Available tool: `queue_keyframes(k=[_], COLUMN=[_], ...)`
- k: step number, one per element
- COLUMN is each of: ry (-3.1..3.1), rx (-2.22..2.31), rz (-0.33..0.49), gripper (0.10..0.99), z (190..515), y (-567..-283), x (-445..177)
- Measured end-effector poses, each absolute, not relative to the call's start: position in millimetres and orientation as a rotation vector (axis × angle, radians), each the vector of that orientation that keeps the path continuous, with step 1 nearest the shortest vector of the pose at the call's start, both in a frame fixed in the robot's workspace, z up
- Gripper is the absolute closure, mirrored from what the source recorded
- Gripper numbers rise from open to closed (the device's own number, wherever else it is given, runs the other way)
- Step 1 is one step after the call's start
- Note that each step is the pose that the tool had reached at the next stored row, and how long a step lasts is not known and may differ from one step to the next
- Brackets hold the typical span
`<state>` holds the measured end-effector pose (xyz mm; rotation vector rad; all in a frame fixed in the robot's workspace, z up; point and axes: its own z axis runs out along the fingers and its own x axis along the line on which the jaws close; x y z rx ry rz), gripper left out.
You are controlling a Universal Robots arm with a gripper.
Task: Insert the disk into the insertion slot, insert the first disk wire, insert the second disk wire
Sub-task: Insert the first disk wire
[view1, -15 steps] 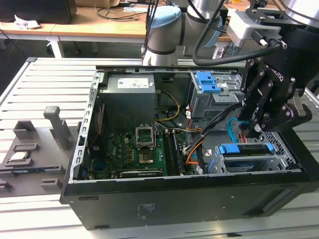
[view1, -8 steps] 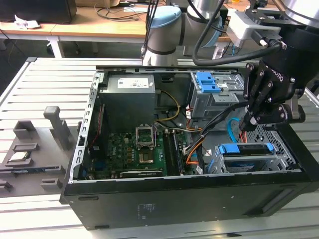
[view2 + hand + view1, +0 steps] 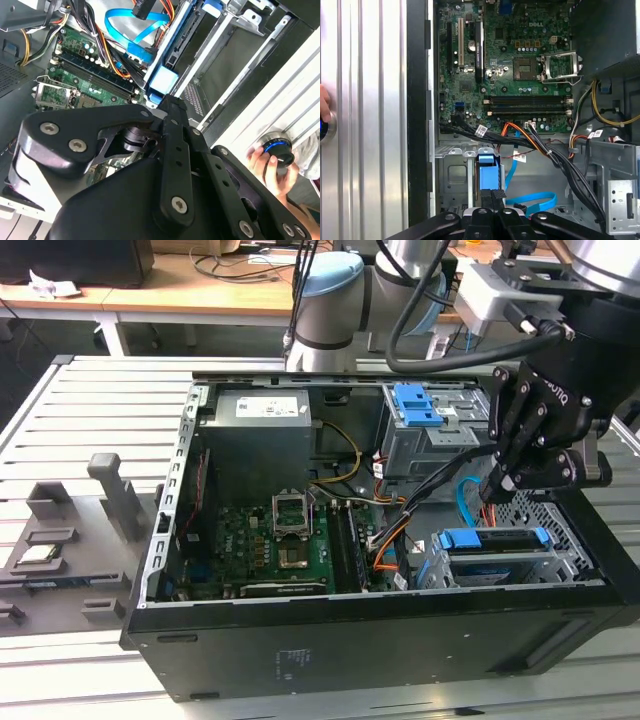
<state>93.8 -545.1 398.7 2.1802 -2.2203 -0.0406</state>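
The disk (image 3: 490, 539) lies inside the insertion slot (image 3: 562, 562), a grey perforated cage at the case's front corner on the exterior view's right. Its blue carrier end (image 3: 487, 169) faces the motherboard. My gripper (image 3: 500, 487) hangs just above that end, fingers pressed together with nothing visible between them. In both wrist views the gripper (image 3: 493, 194) (image 3: 172, 101) sits right by the blue carrier (image 3: 162, 80). A loose blue flat wire (image 3: 532, 201) (image 3: 131, 27) loops beside the cage, its black plug (image 3: 142, 7) hanging free. Orange and black wires (image 3: 535, 142) run nearby.
The open black case (image 3: 300, 640) holds a green motherboard (image 3: 265, 540), a power supply (image 3: 255, 445) and a taller grey bay with a blue latch (image 3: 418, 405). A person's hand (image 3: 267, 165) rests on a round knob on the slatted table outside the case.
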Motion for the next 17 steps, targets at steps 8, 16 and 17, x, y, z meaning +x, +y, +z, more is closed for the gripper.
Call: queue_keyframes(k=[8, 16, 17], ry=[-2.217, -2.208, -2.207], rx=[2.176, 2.167, 2.166], rz=[-0.033, -0.019, -0.015], gripper=[0.980, 0.980, 0.980], z=[393.0, 374.7, 372.2], y=[-536.0, -499.1, -494.0], x=[120.5, 146.1, 146.9])
